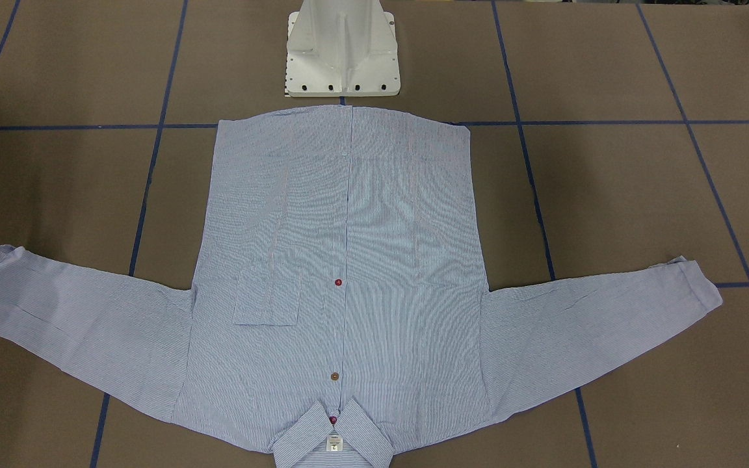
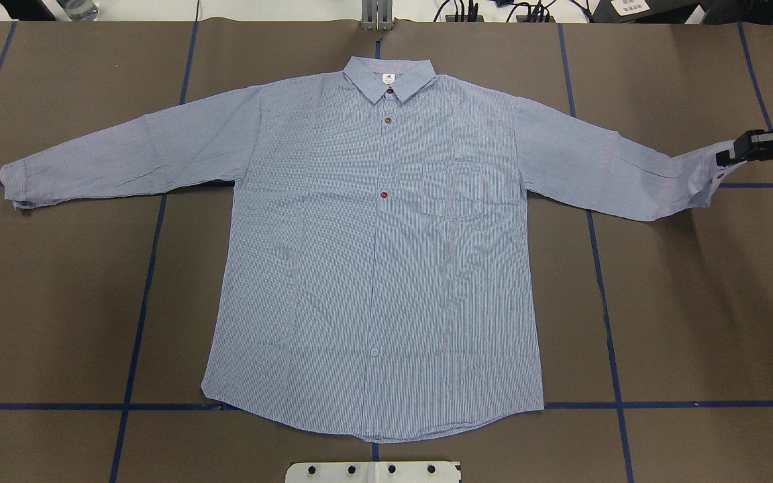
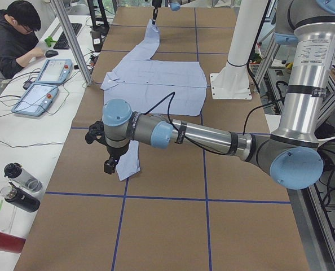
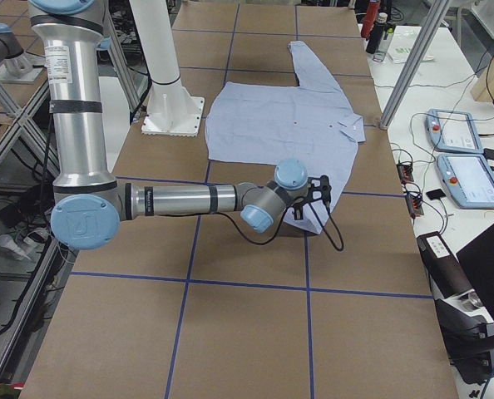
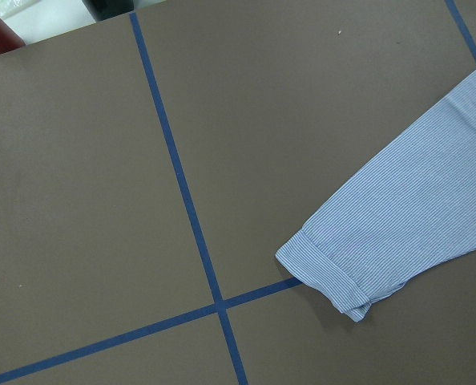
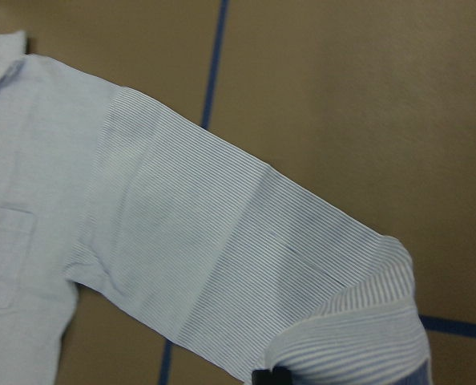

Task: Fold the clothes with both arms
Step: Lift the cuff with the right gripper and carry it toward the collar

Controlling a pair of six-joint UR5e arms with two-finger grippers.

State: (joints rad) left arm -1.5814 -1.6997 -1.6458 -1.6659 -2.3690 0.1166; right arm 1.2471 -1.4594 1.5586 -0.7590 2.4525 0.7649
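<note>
As it lies front-up, the pinstriped shirt [image 2: 333, 268] spreads flat.

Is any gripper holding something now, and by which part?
The right gripper holds the shirt by the cuff of one sleeve, raised a little. The other cuff lies flat on the table, not held.

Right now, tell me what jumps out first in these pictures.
A pinstriped shirt lies spread flat, buttons up, across the middle of the table, collar away from the robot. The right hand pinches one cuff at the table's right end and holds it raised. The left hand hangs beside the other cuff, which lies flat.
</note>
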